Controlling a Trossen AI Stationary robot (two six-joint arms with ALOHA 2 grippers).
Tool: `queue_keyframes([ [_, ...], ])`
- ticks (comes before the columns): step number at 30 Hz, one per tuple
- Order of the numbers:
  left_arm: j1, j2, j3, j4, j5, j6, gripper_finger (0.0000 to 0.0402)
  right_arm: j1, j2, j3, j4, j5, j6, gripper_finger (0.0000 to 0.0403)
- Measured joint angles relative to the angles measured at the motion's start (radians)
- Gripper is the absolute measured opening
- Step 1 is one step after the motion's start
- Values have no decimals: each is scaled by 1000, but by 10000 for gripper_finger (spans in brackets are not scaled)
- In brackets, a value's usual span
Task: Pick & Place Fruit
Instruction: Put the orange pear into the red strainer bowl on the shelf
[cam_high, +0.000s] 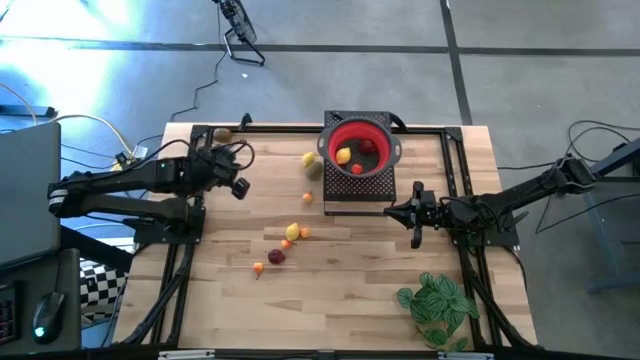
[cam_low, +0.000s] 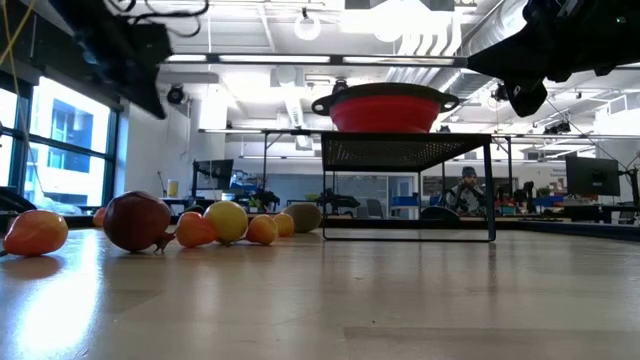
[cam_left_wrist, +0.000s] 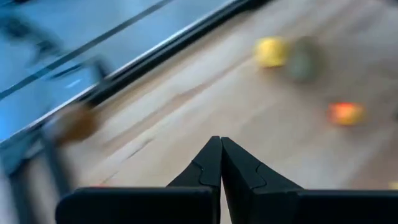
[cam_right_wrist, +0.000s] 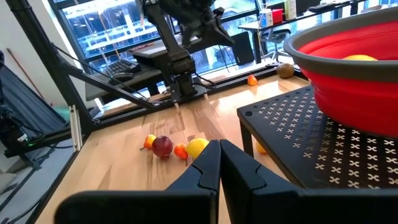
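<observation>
Claws closed above wooden table, office beyond.

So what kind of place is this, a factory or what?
It looks like an open-plan lab or office. Behind the wooden table are rows of desks with monitors, a seated person, large windows and exposed ceiling ducts.

Bright ceiling lights are flooding the room in the low view, silhouetting both arms. Daylight is glaring blue off the floor beyond the left gripper, whose wrist view is smearing the fruit ahead into motion blur.
</observation>
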Motion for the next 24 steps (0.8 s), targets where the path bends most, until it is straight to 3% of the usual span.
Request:
queue_keyframes([
  [7, 0, 0, 0, -183, -56, -195, 1, 0, 0, 0, -7, 0, 0, 2],
  [24, 0, 0, 137, -239, -44, -198, 1, 0, 0, 0, -8, 0, -1, 2],
])
